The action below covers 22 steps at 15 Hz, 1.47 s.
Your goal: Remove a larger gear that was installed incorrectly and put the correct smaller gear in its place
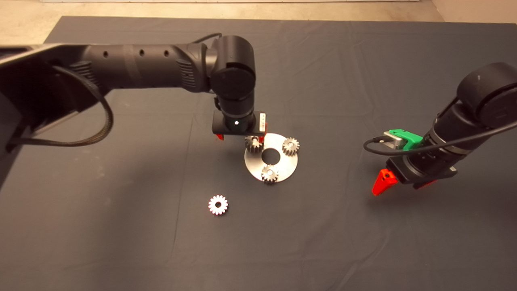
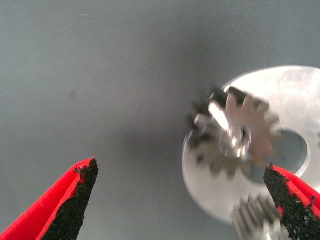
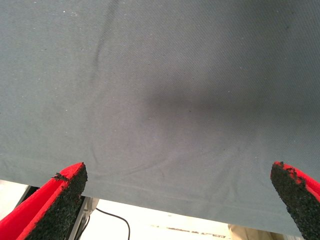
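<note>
Near the centre of the head view, the left gripper (image 1: 241, 138) is hanging over the larger gear (image 1: 253, 144), which is sitting on the round steel plate (image 1: 285, 169) beside two bright gears (image 1: 290, 146). The left wrist view is showing its jaws standing wide apart, one pad (image 2: 75, 200) over bare mat (image 1: 323, 226), the other at the plate's edge. The smaller gear (image 1: 218, 205) is lying loose on the mat, lower left of the plate. The right gripper (image 1: 398, 184) is waiting at right, jaws apart.
</note>
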### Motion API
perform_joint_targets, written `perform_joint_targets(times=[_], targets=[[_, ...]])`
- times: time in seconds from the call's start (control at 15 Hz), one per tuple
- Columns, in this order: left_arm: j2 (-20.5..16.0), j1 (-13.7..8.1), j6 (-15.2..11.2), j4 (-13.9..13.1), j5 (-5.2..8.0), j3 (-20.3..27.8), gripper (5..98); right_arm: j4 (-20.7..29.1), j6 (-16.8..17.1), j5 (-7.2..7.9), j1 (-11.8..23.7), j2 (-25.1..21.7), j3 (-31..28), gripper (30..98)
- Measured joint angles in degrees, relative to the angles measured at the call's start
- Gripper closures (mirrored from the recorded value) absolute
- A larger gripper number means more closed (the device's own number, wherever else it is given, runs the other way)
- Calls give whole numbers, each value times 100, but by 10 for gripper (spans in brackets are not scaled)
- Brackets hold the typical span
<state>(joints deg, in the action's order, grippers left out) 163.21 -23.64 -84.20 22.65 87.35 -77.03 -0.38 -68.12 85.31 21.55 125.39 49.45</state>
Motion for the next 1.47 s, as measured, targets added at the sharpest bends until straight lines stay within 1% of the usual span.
perform_joint_targets(times=[0.07,0.13,0.2,0.33,0.4,0.47,0.67,0.8,0.93,1.07,1.13,1.27,1.33,1.47], targets=[[132,38,137,-17,-7,-200,191,-1,-1,2,0,0,-2,314],[249,41,197,-4,6,-341,191,-1,0,0,2,3,-2,314],[326,118,262,44,-28,-502,191,0,1,-9,2,1,-13,314],[399,334,378,48,-30,-684,191,0,-1,2,-2,-1,-13,314],[424,363,402,50,-30,-743,191,0,0,0,0,1,-13,314],[427,361,432,40,-30,-794,191,0,-1,-20,0,10,-13,314],[496,363,468,37,-30,-872,191,2,-6,-8,0,3,-13,314],[505,362,490,37,-29,-888,191,0,-10,-4,0,3,-150,314],[515,361,510,35,-28,-900,218,2,-32,-9,0,70,-306,314],[546,358,521,37,-28,-913,231,2,-32,-26,0,115,-326,314],[549,358,523,35,-28,-913,271,4,-34,-17,0,113,-325,314],[560,328,523,37,-27,-913,281,2,-34,-20,0,124,-325,314],[564,313,523,40,-27,-916,323,5,-34,-23,0,143,-328,314],[575,295,523,44,-28,-916,340,2,-34,-26,0,165,-328,314]])
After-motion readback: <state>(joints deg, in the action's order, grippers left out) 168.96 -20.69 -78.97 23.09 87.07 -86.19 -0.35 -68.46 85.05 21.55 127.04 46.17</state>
